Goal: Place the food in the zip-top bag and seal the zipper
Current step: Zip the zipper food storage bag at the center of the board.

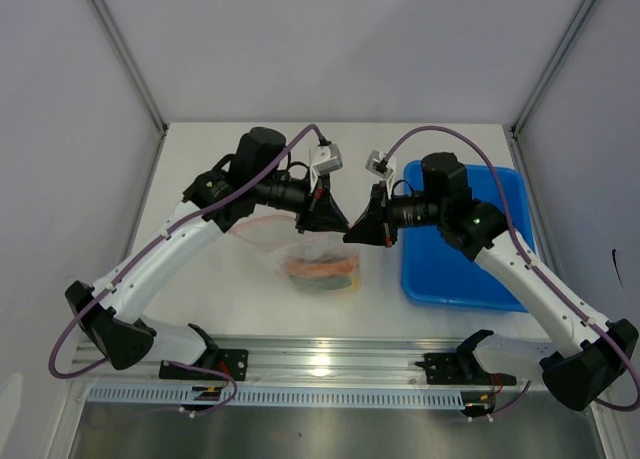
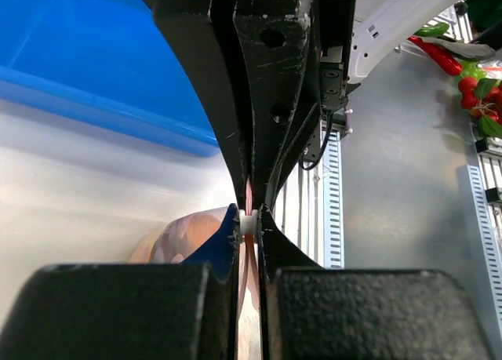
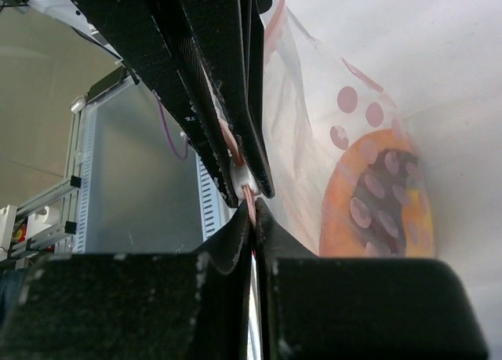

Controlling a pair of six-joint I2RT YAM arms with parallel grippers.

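Two end effectors meet tip to tip over the bag, mid-counter point(image 1: 240, 304).
From above, the left end effector point(image 1: 337, 222) and right end effector point(image 1: 354, 233) touch above the zip-top bag point(image 1: 283, 252), with food point(image 1: 323, 269) inside it and a blue tray point(image 1: 470, 274) beside it. In the left wrist view, the jaws are clamped on the pink zipper point(image 2: 249, 262). In the right wrist view, the jaws likewise pinch the zipper, with the orange piece point(image 3: 380, 152) behind dotted plastic.

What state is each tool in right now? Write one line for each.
Left tool: closed, pinching the pink zipper.
Right tool: closed, pinching the same zipper.
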